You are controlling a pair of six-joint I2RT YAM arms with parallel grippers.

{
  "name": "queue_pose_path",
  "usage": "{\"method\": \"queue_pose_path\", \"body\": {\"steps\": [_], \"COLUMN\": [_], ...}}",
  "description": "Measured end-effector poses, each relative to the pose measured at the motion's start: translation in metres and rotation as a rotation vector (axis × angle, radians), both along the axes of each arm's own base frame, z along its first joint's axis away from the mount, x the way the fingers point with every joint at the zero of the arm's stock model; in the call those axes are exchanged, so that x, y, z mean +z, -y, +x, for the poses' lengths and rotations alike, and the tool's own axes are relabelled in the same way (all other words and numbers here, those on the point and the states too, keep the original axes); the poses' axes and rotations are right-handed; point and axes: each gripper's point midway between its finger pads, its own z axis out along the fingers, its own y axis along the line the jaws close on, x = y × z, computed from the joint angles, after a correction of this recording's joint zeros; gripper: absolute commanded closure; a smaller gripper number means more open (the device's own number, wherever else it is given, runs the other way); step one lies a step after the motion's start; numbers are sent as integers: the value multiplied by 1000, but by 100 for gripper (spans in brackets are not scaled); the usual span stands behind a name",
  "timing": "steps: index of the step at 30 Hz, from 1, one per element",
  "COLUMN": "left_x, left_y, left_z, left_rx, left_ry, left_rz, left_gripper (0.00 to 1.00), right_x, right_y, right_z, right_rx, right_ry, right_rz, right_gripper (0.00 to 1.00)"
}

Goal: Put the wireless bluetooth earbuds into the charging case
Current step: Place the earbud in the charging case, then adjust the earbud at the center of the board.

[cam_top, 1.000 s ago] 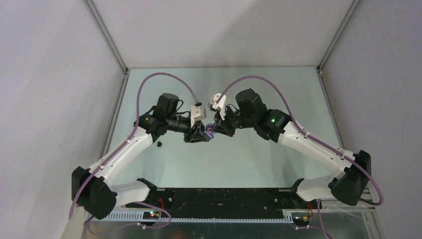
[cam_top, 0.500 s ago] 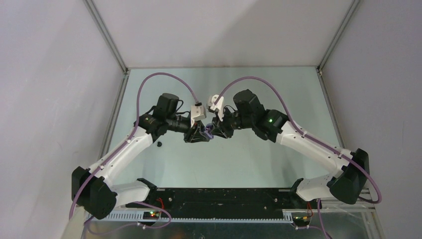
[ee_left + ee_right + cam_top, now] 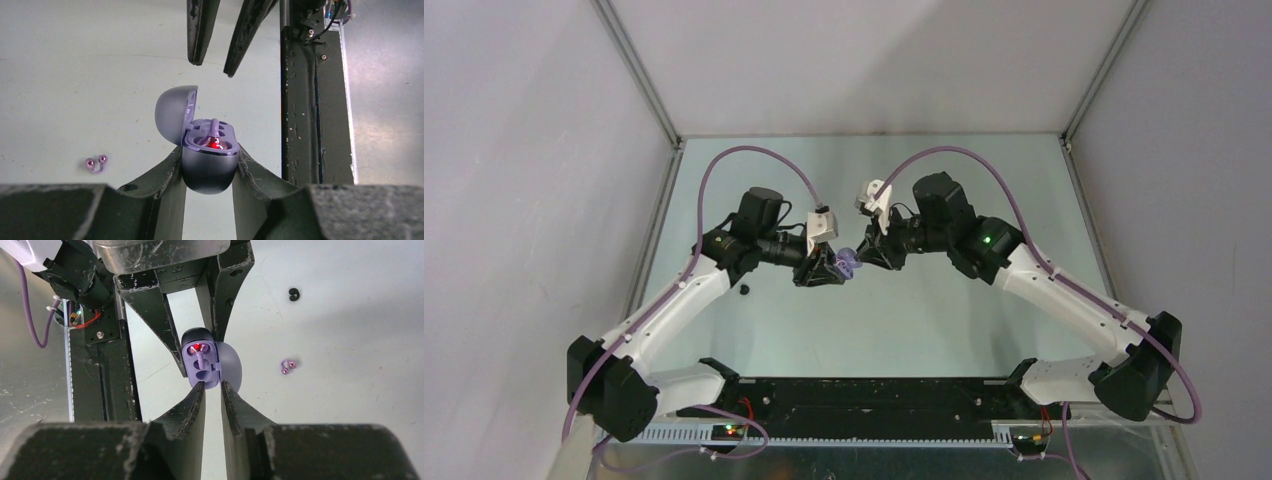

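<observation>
My left gripper [image 3: 209, 152] is shut on the dark body of a pale purple charging case [image 3: 208, 165], held above the table with its lid [image 3: 172, 112] open. One purple earbud [image 3: 214, 136] sits in a slot with a red light glowing; the other slot [image 3: 202, 375] is empty. My right gripper [image 3: 212, 385] is narrowly open and empty, its tips just short of the case [image 3: 201, 362]. A second purple earbud [image 3: 96, 163] lies on the table, also in the right wrist view [image 3: 288, 366]. A black earbud [image 3: 294, 294] lies farther off, on the inner side of the left arm [image 3: 744, 290].
The black base rail [image 3: 300, 100] runs along the near table edge, under the arms' bases [image 3: 874, 400]. Grey enclosure walls [image 3: 544, 150] close in the left, right and back. No other case or buds show.
My right gripper has drawn back to the right, away from the case, and its arm has shifted right. The left gripper and the case have stayed put.
</observation>
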Motion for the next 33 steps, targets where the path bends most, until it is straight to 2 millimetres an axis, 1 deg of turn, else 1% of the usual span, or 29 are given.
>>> {"method": "queue_pose_path", "body": {"steps": [4,8,13,15,17,18,20,22,26,29,31,33], "left_x": [0,4,11,13,15,16,17,18,18,18,19,20], "left_y": [0,-2,-7,-8,-10,-10,-11,-12,-12,-12,-12,-12], "left_z": [0,0,1,2,2,3,3,3,3,3,3,3], "left_rx": [1,12,29,33,39,42,47,49,49,47,47,47], "left_ry": [1,19,54,68,80,88,97,100,102,108,111,114], "left_rz": [2,3,-5,-7,-6,-5,-4,-3,-3,-3,-4,-6], "left_gripper": [100,100,100,100,100,100,100,100,100,100,100,100], "right_x": [-1,-1,-5,-13,-28,-38,-60,-84,-138,-172,-187,-195], "right_y": [1,6,25,32,35,35,30,22,-1,-15,-26,-35], "right_z": [3,16,56,75,92,101,118,135,170,185,193,197], "right_rx": [-22,-84,-220,-270,-304,-316,-328,-334,-342,-350,-353,-348], "right_ry": [0,-2,-42,-74,-117,-151,-228,-314,-496,-609,-658,-678], "right_rz": [-4,-4,14,12,-5,-20,-47,-75,-138,-180,-200,-211], "right_gripper": [78,74,73,73,73,73,73,74,74,74,74,74]}}
